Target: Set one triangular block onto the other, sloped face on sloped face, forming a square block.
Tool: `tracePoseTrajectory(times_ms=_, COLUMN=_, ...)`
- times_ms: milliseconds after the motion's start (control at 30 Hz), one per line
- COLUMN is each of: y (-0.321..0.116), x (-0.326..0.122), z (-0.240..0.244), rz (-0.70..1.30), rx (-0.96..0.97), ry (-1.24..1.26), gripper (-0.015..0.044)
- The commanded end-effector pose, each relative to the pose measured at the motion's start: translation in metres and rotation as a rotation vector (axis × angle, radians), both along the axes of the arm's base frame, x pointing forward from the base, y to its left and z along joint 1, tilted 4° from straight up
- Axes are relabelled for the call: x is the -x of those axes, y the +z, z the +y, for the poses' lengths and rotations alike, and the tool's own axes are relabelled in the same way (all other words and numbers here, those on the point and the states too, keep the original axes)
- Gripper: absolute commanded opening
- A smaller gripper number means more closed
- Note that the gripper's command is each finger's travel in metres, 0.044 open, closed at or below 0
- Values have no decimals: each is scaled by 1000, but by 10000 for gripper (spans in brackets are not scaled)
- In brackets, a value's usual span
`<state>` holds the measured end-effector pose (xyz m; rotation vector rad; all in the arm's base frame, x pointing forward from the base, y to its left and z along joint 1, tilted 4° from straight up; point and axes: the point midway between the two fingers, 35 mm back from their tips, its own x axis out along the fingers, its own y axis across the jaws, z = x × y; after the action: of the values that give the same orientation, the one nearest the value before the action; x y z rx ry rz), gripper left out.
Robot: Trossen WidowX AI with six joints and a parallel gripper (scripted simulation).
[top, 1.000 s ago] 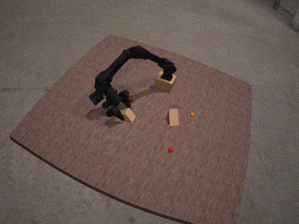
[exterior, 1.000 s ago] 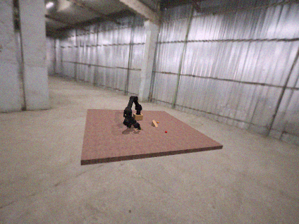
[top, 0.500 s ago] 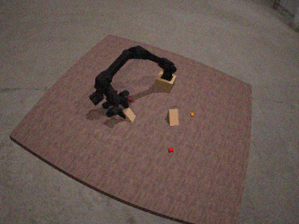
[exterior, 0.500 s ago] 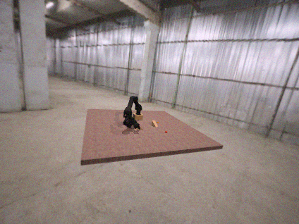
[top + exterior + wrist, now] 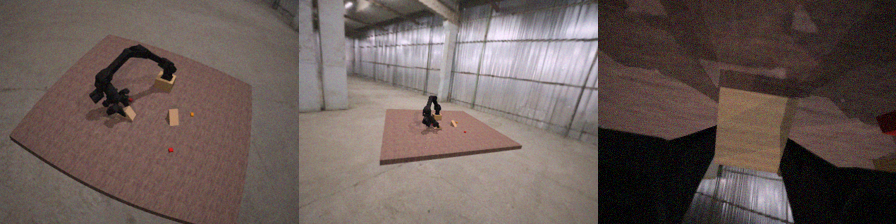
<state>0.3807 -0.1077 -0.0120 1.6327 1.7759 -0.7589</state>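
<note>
Two tan triangular blocks lie on the brown table (image 5: 197, 176) (image 5: 405, 148). My gripper (image 5: 124, 112) (image 5: 749, 133) is down at the table on the left one (image 5: 130, 113) (image 5: 750, 127) (image 5: 434, 128), shut on it; in the wrist view the block fills the gap between the two dark fingers. The other triangular block (image 5: 173, 117) (image 5: 453, 123) (image 5: 804, 22) rests apart, further right, with nothing touching it.
The arm's tan base box (image 5: 165, 83) (image 5: 437, 116) stands at the back of the table. A small red cube (image 5: 171, 150) (image 5: 465, 132) and a small orange cube (image 5: 192, 114) lie near the right block. Another red bit (image 5: 130, 100) (image 5: 887, 121) shows by the gripper.
</note>
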Motion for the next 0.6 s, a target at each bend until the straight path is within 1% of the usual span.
tracePoseTrajectory(times_ms=0, y=20, x=-2, z=1, rz=-7, rx=4, ry=-10, gripper=0)
tracePoseTrajectory(times_ms=433, y=82, x=0, z=7, rz=-23, rx=15, ry=-27, gripper=0)
tracePoseTrajectory(times_ms=567, y=85, x=0, z=7, rz=-23, rx=16, ry=-28, gripper=0)
